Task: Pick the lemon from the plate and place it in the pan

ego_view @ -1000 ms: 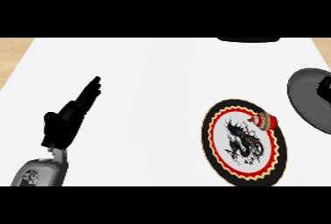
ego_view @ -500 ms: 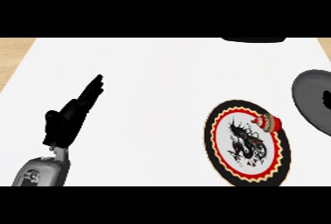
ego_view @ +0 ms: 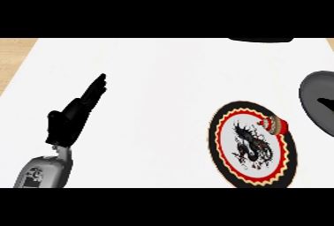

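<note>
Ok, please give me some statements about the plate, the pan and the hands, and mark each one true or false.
1. The left hand is open, fingers straight. True.
2. The left hand touches the plate. False: it is well apart, at the view's left.
3. The pan lies right of the plate, cut by the view's edge. True.
4. A small object sits on the plate's upper right rim. True.
5. The right hand holds that object. False: no right hand shows.

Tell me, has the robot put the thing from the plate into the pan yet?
Not yet. Nothing looks done: a small red and tan item sits on the plate near its upper right rim. Nothing is in hand; the left hand rests open at the left. Picking it up and moving it into the grey pan is left.
</note>
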Robot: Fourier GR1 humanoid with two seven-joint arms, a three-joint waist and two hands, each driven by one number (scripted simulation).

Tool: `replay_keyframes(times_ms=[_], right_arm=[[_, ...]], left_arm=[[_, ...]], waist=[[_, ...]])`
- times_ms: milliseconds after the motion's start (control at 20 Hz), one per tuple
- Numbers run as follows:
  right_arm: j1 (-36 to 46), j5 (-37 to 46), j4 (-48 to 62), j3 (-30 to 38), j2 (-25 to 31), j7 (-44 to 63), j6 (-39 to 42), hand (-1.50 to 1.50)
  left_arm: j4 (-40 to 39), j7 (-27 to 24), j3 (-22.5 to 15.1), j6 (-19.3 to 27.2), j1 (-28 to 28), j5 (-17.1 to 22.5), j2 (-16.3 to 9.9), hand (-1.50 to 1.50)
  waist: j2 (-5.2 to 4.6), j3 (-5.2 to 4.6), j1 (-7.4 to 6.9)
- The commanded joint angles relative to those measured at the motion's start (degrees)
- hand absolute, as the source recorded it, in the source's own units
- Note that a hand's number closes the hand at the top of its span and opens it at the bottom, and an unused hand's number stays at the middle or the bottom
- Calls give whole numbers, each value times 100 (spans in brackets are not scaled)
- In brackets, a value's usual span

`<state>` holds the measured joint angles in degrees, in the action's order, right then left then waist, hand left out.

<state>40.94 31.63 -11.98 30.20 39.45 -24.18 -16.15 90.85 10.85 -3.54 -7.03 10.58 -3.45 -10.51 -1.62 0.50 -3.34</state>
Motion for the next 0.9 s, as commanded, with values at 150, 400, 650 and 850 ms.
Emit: replay_keyframes(times_ms=[150, 400, 650, 850], right_arm=[[98, -1122, -3, 1053, 65, -875, 660, -150], [-175, -1550, 278, 1406, 611, -979, 2156, -150], [-671, -1721, 298, 1531, 739, -1575, 2891, -150], [-1324, -1805, 145, 1593, 541, -2676, 3053, -150]], left_arm=[[-21, -68, 108, -126, -19, 59, -136, 0], [106, 60, 152, -80, -118, 127, -78, 0], [89, 136, -9, 103, -104, -98, 82, 0], [156, 71, 59, 152, -190, -120, 67, 0]], waist=[[10, 7, 49], [38, -1, 112], [50, -4, 148], [64, -2, 175]])
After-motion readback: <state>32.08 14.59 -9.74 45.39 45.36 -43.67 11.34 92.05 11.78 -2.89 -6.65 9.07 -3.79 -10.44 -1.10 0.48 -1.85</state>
